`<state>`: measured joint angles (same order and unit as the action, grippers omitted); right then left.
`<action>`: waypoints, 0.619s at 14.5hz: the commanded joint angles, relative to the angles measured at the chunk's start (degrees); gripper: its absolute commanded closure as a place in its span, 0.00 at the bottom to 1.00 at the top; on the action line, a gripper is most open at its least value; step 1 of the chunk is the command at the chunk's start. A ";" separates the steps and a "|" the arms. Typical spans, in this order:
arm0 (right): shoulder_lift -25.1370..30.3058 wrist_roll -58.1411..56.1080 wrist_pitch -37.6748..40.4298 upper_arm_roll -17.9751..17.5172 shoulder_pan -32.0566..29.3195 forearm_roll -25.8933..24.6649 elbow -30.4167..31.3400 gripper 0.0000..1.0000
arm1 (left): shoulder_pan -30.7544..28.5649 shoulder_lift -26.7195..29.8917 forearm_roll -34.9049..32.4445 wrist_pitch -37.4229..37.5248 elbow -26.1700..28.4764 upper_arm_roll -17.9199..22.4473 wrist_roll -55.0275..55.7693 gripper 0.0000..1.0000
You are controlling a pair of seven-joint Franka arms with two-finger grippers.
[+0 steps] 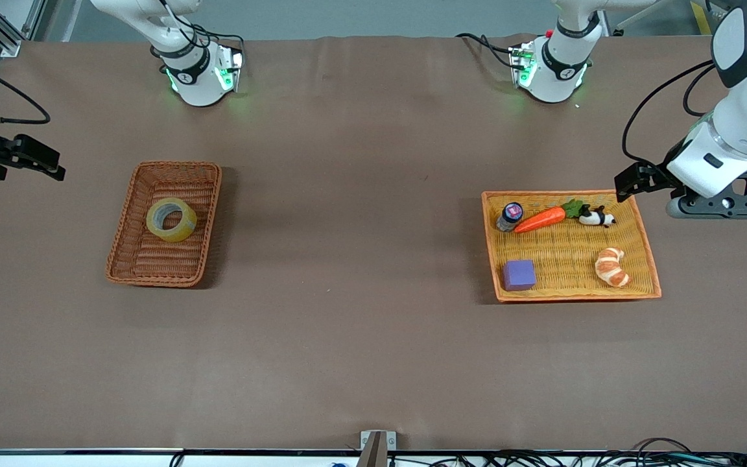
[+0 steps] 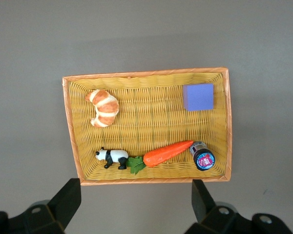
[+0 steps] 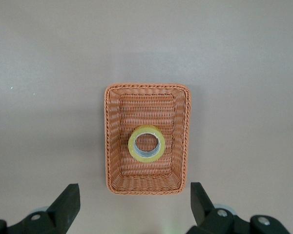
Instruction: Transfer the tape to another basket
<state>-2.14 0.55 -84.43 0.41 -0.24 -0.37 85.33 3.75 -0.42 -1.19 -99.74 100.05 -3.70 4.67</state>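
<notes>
The tape [image 1: 171, 219], a yellowish translucent ring, lies flat in the reddish-brown wicker basket [image 1: 128, 220] toward the right arm's end of the table. The right wrist view looks straight down on the tape [image 3: 146, 144] inside the basket [image 3: 109, 136]. My right gripper [image 1: 56, 165] hangs open and empty in the air over bare table past that basket, toward the arm bases; its fingertips [image 3: 71, 195] frame the basket's short side. My left gripper [image 1: 628, 181] is open and empty over the rim of the orange-yellow tray [image 1: 568, 246] on the side toward the arm bases.
The flat tray [image 2: 151, 117] holds a purple cube [image 1: 519, 274], a croissant [image 1: 612, 266], a carrot [image 1: 542, 219], a toy panda [image 1: 597, 218] and a small jar [image 1: 509, 216]. Brown table cloth spreads between basket and tray.
</notes>
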 commanded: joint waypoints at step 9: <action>1.35 -0.64 0.50 0.47 -0.12 -0.07 0.19 0.00 | -1.19 -0.38 -1.36 -0.02 -1.00 -0.25 -1.25 0.00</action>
<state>-2.07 0.52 -84.43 0.85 -0.27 -0.37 84.97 3.25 -0.43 -1.19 -99.74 100.05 -3.69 4.44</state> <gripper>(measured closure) 0.000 0.000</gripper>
